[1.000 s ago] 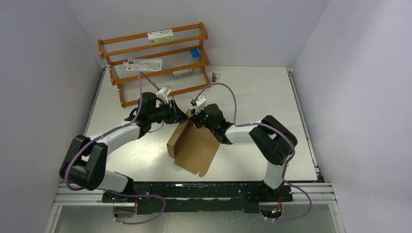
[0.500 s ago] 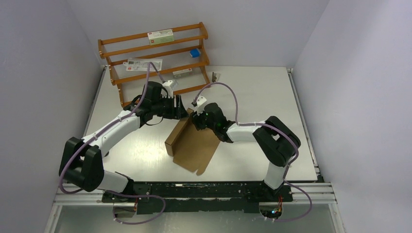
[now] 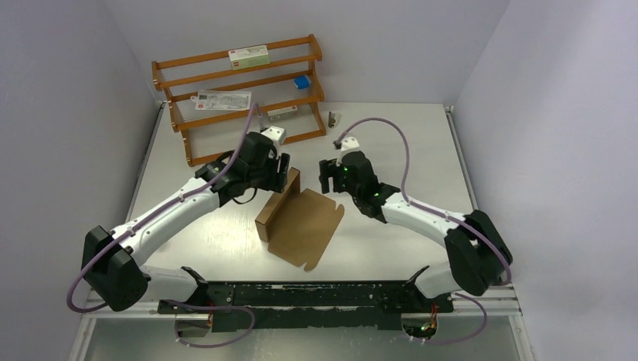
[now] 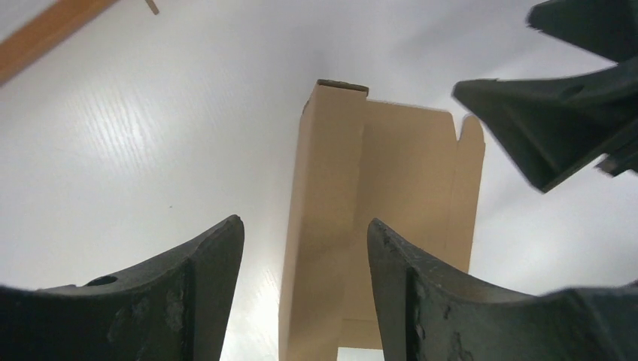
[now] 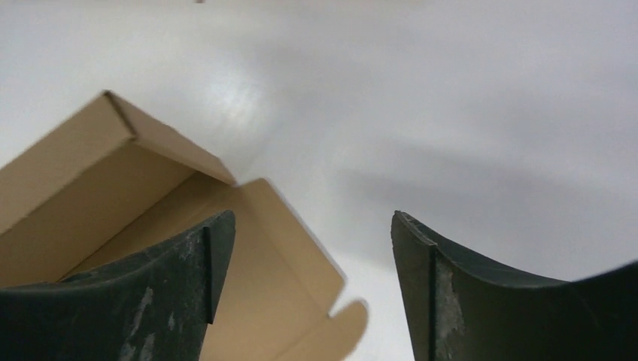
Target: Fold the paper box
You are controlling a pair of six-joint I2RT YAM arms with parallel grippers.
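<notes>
The paper box is brown cardboard lying half folded on the table, its left wall standing upright and its right panel flat. My left gripper hovers just above the box's far left corner, open, holding nothing. My right gripper hangs above the far right corner, also open and empty. In the left wrist view the box runs away between the open fingers of that gripper, and the right gripper's fingers show at the upper right. In the right wrist view the box lies left of the open gripper.
A wooden rack stands at the back left, holding a white red-labelled carton, a small blue box and flat white packets. A small dark object sits right of the rack. Bare white table lies to the right.
Both grippers have let go at the box's far corner, opened, and drawn apart and upward. The left went back-left, the right to the right. The box's wall stays upright.
</notes>
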